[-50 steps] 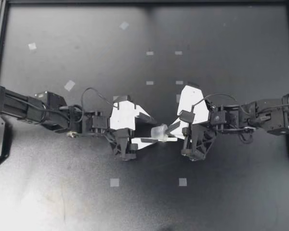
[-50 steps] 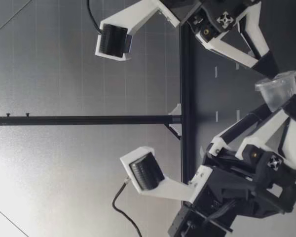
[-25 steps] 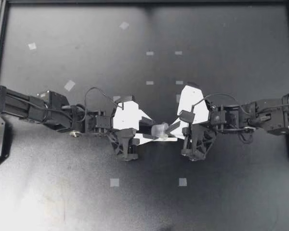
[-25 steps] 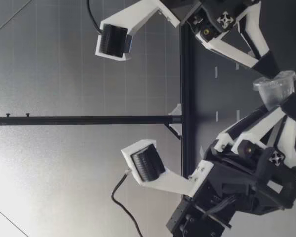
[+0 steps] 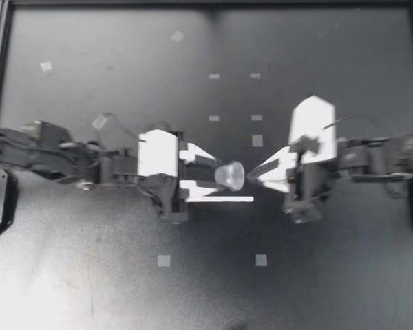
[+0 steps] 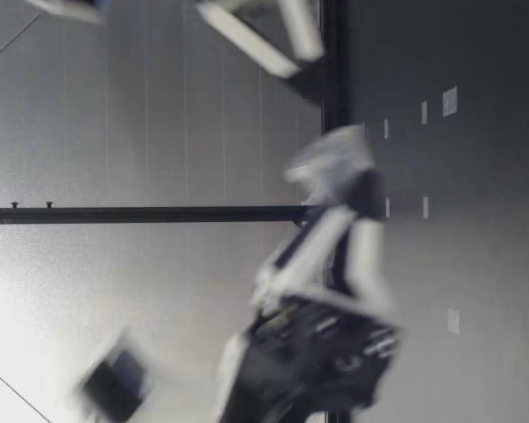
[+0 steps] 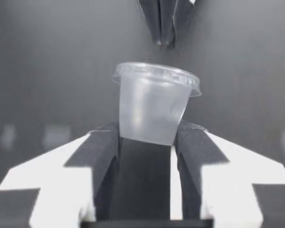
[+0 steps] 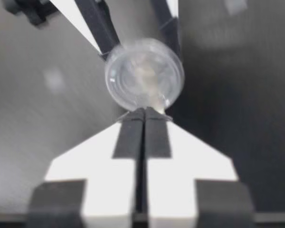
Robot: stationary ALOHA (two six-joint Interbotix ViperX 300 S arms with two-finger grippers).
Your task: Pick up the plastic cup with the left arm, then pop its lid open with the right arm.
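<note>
- Pinching a small clear plastic cup (image 5: 228,175) in the left gripper (image 5: 224,182), with black pads (image 7: 104,152) clamped on both sides of its base.
- Translucent, tapered, with a rolled rim. Mouth pointing ahead of the claw, held up off the table (image 5: 89,275).
- Facing the right gripper (image 5: 251,173), clenched tight on nothing, tips just off the rim. Cannot tell whether touching.

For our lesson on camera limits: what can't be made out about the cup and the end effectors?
Top view: the right end effector is blurred; any gap to the cup is unclear.
Low view: motion blur smears cup and arm.
Left wrist view: the edge cuts off the right end effector past its tips.
Right wrist view: the cup hides the fingertips of the left end effector.
</note>
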